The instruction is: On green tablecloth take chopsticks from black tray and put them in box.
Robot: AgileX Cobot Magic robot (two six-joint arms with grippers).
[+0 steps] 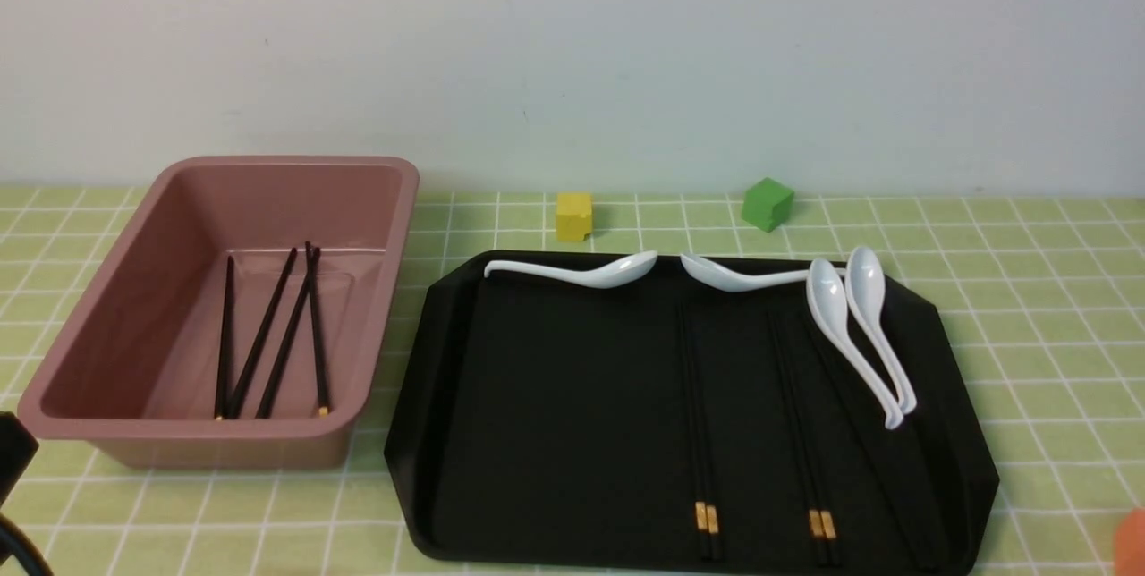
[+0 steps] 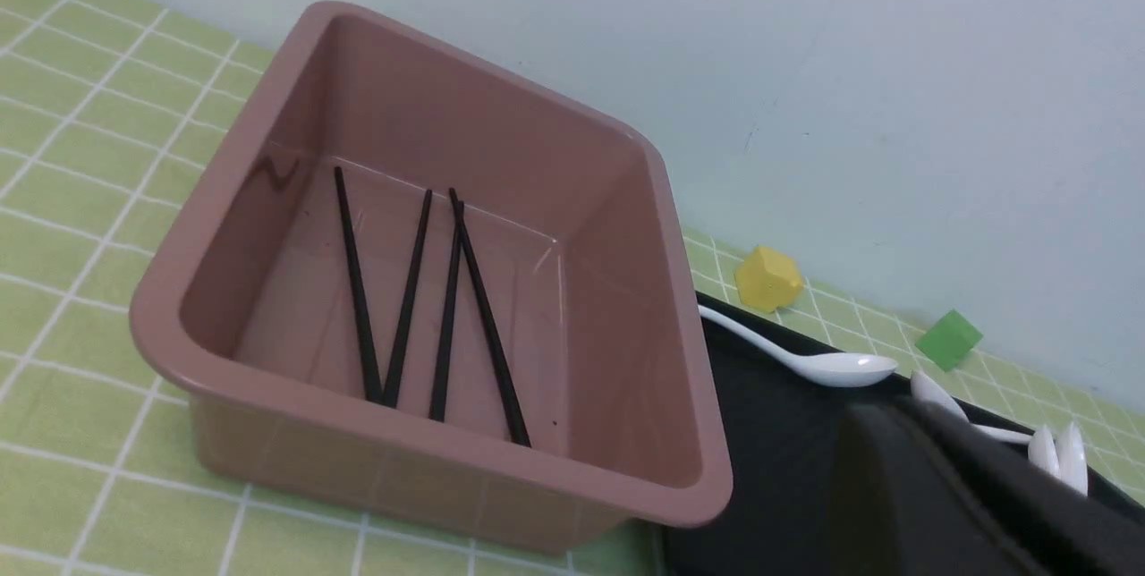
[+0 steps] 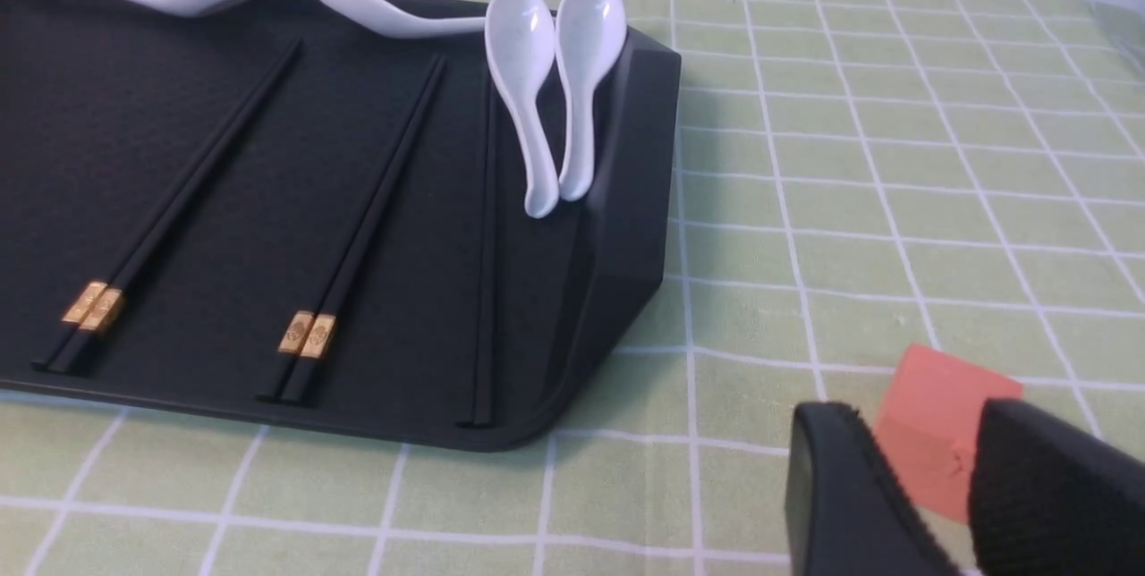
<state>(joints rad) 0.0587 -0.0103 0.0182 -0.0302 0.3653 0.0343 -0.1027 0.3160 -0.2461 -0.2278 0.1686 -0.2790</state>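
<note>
Chopsticks (image 1: 691,415) on black tray (image 1: 564,424): straddle one pair, grip mid-length, lift level. Left gripper (image 2: 894,424) clenched; right gripper (image 3: 914,419) released.

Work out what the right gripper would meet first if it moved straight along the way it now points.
Probably the red block, which shows between the fingertips of the right gripper; depth is unclear, so it might pass above.

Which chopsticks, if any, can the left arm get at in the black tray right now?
Likely the banded pair nearest the box: nothing lies over those chopsticks, and the two upright white spoons sit farther right. Reach itself I can't confirm.
</note>
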